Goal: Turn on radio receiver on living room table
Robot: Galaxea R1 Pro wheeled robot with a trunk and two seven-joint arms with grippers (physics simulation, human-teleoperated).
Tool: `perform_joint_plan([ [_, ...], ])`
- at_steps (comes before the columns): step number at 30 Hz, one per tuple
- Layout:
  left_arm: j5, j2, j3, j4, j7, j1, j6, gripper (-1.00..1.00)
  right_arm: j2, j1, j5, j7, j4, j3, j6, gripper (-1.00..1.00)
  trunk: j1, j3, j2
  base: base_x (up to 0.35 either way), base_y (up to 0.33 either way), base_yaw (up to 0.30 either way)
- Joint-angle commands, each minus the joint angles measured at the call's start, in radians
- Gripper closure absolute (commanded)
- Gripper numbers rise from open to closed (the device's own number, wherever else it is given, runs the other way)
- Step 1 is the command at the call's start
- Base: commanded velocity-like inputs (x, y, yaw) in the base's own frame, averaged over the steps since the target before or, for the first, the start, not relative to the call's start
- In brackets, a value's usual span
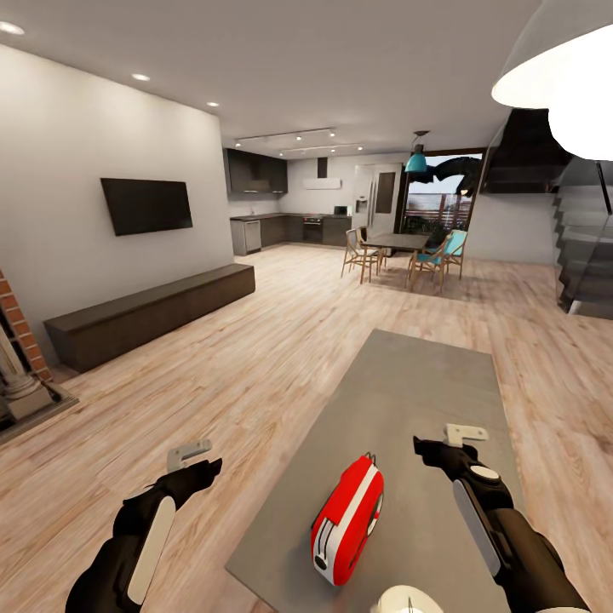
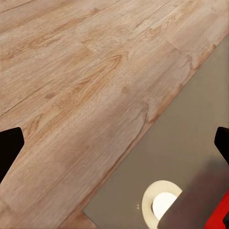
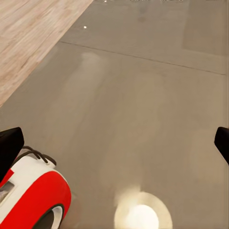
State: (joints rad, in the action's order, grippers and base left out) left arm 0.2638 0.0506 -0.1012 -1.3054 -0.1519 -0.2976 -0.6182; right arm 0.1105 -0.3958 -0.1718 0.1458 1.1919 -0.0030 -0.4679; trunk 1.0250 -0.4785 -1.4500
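Red and white on grey, with pale wood all round.

The radio receiver is glossy red with a white band and a white end panel; between the two sets of jaws it lies on the shiny grey surface. The floor under the left jaws is light wood with a brown grain pattern. Both arms are black with white panels. The low bench cabinet is dark brown and the wall white.
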Motion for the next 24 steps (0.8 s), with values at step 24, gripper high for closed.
perform_joint_plan([
  [24,0.004,-0.001,0.001,0.055,0.000,0.000,0.027,-1.00,0.000,0.000,-0.004,0.003,-0.057,0.000,0.001,-1.00,0.000,0.000,0.000,0.000,0.000,0.000],
])
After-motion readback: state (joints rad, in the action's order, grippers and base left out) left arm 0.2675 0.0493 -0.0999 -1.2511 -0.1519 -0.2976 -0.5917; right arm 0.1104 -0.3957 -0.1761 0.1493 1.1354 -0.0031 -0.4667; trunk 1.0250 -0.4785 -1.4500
